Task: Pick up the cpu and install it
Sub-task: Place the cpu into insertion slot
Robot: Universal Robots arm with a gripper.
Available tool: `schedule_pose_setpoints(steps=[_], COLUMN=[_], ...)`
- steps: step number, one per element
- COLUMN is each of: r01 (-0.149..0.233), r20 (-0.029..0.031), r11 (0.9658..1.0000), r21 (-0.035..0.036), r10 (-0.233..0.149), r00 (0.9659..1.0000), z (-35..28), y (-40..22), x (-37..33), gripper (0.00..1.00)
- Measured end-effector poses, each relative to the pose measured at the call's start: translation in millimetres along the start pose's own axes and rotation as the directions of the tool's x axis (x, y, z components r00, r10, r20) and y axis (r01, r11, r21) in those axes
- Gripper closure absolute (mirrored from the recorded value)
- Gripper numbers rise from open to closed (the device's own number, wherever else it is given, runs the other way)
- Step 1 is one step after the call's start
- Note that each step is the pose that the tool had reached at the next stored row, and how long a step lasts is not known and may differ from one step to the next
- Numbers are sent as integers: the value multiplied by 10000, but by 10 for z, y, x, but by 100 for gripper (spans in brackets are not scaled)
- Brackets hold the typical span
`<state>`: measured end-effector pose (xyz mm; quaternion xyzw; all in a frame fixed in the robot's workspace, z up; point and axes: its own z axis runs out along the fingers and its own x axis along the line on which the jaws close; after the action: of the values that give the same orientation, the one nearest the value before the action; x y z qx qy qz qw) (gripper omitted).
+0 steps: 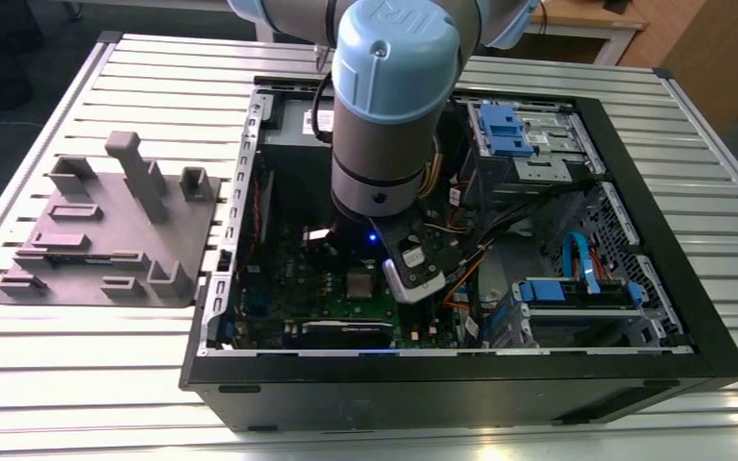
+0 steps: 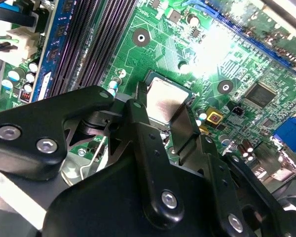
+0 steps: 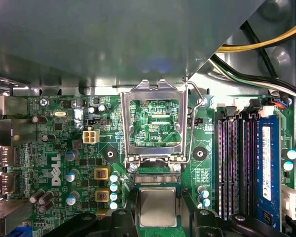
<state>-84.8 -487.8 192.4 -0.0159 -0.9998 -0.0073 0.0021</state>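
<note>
The cpu (image 3: 158,207) (image 2: 166,101) lies flat, metal top up, over the socket area of the motherboard (image 3: 54,138) (image 2: 167,44), directly below the hinge of the raised load plate (image 3: 126,123). Whether the chip is fully seated or sits just above the socket cannot be told.

The tool (image 3: 158,197) (image 2: 164,102) stands over the chip. Its two black fingers (image 2: 143,133) are set against two opposite edges of the cpu, closed to the chip's own width and no wider, and it has hold of the cpu. No gap between finger and chip edge can be made out in either wrist view.

The load plate is swung open, and green board with print shows through its window. Its wire lever (image 3: 193,123) runs along one side of the frame. Beside the socket, the row of dark memory slots (image 3: 237,158) (image 2: 98,44) runs parallel to the frame, with one blue-edged module (image 3: 266,158) fitted. Small capacitors (image 3: 113,187) stand close to the chip on the side away from the memory slots. Yellow, black and white cables (image 3: 266,43) pass above the board near the memory slots.

In the exterior view the arm (image 1: 382,115) reaches straight down into an open computer case (image 1: 472,384) lying on its side on a slatted metal tabletop (image 1: 676,144). Blue drive brackets (image 1: 504,130) sit in the case toward the exterior view's right. A grey fixture plate (image 1: 112,240) with blocks and posts rests on the tabletop just beside the case, at the exterior view's left.
</note>
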Motion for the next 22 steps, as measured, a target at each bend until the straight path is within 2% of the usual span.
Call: schedule_pose_setpoints(steps=[2,4,17,22], r01=[-1,-1,-1,-1], r20=[0,-3,-1,-2], r11=[10000,10000,10000,10000], r21=[0,-3,-13,-48], r10=[1,1,1,1], r00=[10000,10000,10000,10000], z=[-1,-2,-10,-10], y=[0,0,13,15], x=[0,1,1,4], gripper=[54,60,61,61])
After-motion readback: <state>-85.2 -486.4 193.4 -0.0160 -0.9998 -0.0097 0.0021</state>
